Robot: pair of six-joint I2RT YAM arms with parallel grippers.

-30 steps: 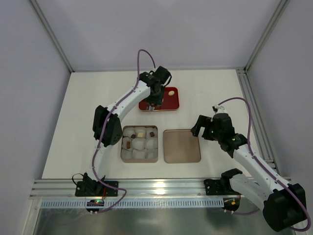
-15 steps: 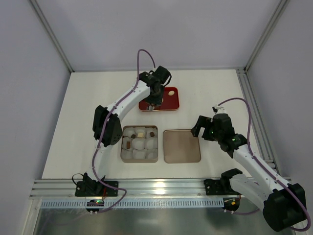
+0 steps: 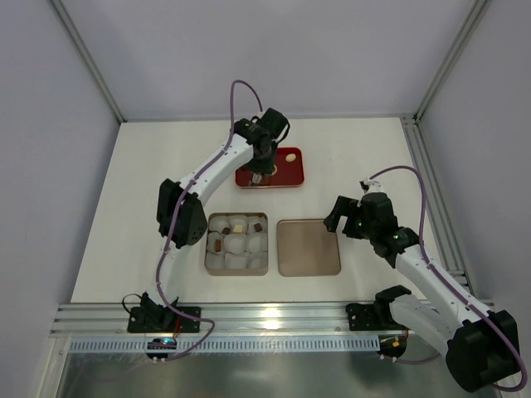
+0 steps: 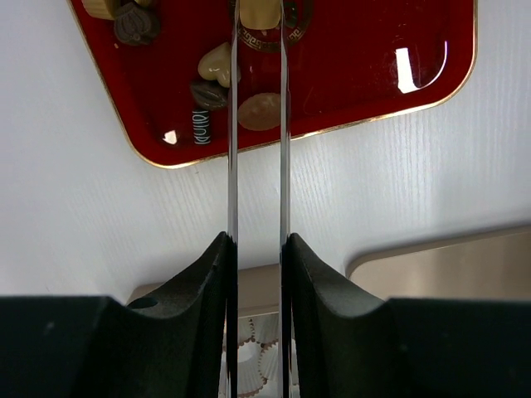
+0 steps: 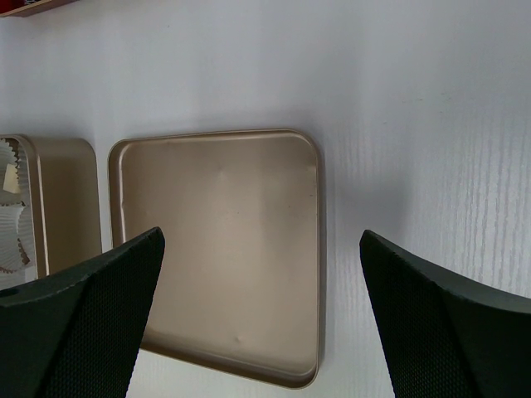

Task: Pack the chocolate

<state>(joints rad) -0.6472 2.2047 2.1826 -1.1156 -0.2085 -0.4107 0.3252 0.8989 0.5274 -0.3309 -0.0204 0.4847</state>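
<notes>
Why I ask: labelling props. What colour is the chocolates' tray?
The tray is glossy red with a thin gold rim; clearest in the left wrist view.

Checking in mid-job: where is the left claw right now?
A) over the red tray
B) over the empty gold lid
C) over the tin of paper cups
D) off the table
A: the left claw reaches over the red tray, gripping a cream chocolate; the tin and lid lie nearer the bases.
</notes>
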